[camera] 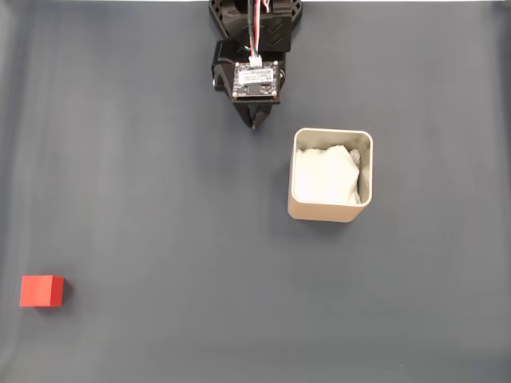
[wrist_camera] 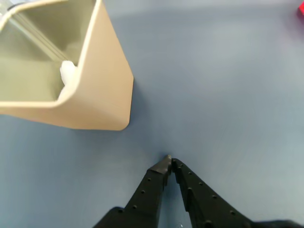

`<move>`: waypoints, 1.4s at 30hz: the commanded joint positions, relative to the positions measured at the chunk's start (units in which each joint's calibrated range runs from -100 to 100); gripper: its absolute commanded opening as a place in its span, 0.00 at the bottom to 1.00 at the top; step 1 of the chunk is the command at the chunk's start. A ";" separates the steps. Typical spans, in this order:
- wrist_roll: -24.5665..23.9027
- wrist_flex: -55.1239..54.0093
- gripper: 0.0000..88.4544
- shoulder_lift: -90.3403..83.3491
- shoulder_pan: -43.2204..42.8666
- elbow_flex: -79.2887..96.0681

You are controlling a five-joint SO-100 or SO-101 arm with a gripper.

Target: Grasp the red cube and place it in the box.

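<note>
A plain dark grey-blue table surface (camera: 160,159) spans the scene.

The end effector (wrist_camera: 170,161) points downward, fingertips together, holding nothing.

In the wrist view the red cube (wrist_camera: 301,10) is cut by the top right corner, a mere sliver of red showing; the box (wrist_camera: 102,90) runs off the left and top edges, so its far walls and most of its white lining (wrist_camera: 68,72) are lost; the gripper (wrist_camera: 169,161) shows its black fingers only near the tips, the rest leaving by the bottom edge. In the fixed view the arm (camera: 255,24) is cut by the top edge; the circuit board (camera: 256,78) hides most of the gripper (camera: 254,124), and its print is too small to read; the tips seem together, perhaps touching; the lining (camera: 323,175) covers the floor of the box (camera: 327,211).
</note>
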 commanded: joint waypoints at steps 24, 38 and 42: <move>2.15 -7.48 0.00 40.57 12.65 -44.03; 3.61 -7.23 0.00 61.34 23.44 -63.08; 4.15 -7.64 0.00 67.66 26.21 -68.64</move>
